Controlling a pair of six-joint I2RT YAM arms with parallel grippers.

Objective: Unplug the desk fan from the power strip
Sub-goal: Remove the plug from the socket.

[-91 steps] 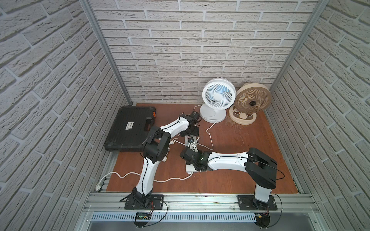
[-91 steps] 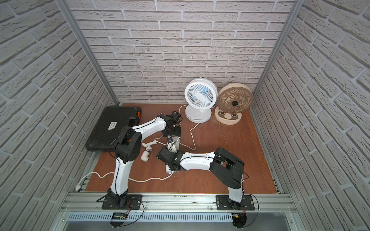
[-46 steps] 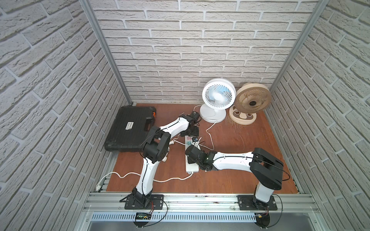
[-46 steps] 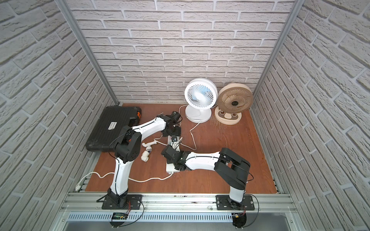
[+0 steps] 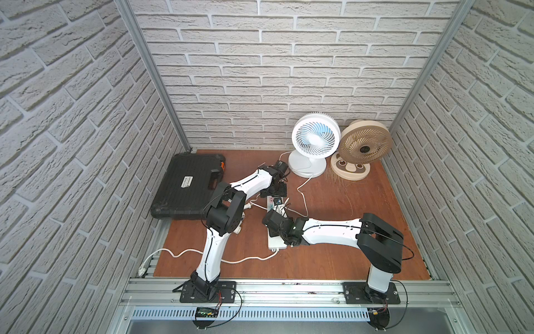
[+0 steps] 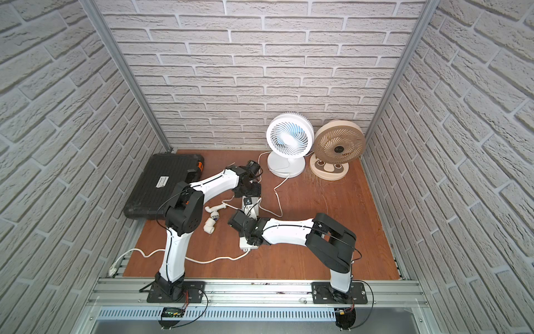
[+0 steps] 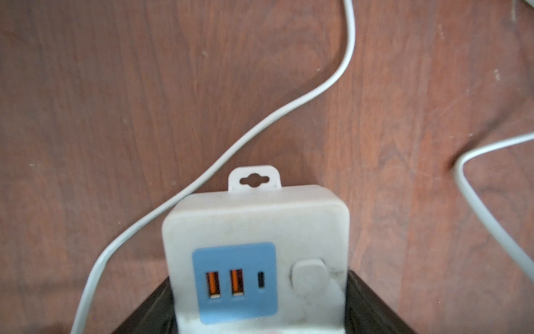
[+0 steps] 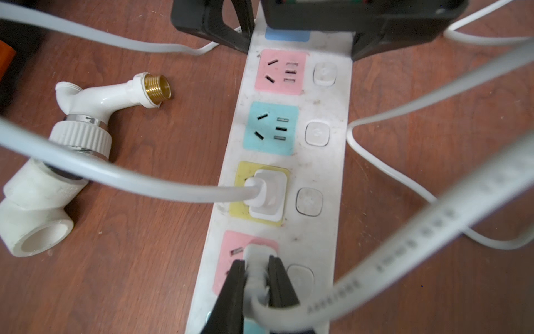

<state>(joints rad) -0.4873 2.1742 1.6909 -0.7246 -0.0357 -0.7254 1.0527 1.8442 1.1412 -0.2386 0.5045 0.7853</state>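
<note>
Located power strip (image 5: 276, 243) just below centre of frame in both top views, flat on brown wooden board (image 5: 332, 260). Long axis points toward back wall. Thick white cord (image 5: 239, 261) trails off its near end toward lower left.

Found left gripper (image 7: 260, 279) straddling far end of strip by blue USB panel (image 7: 235, 282). Black fingers (image 7: 150, 306) press against both long sides, clamped across the strip's width.

Found right gripper (image 8: 256, 269) closed tight on white plug (image 8: 258, 254) seated in pink socket panel (image 8: 228, 260), fingertips pinching plug body where its lettered cable leaves.

Noted second white plug (image 8: 267, 196) in yellow socket, next one along toward left gripper, then teal and pink sockets between it and that gripper.

Logged white desk fan (image 5: 315, 138) upper right of centre against back wall, beige fan (image 5: 365, 144) just beside it, further right in frame. Traced thin white cable from white fan's base down toward strip. Cannot tell from top views which plug it ends in.

Logged black tool case (image 5: 187, 185) left of centre. Logged white pipe fitting (image 8: 86, 110) with brass thread on board just beside strip.
</note>
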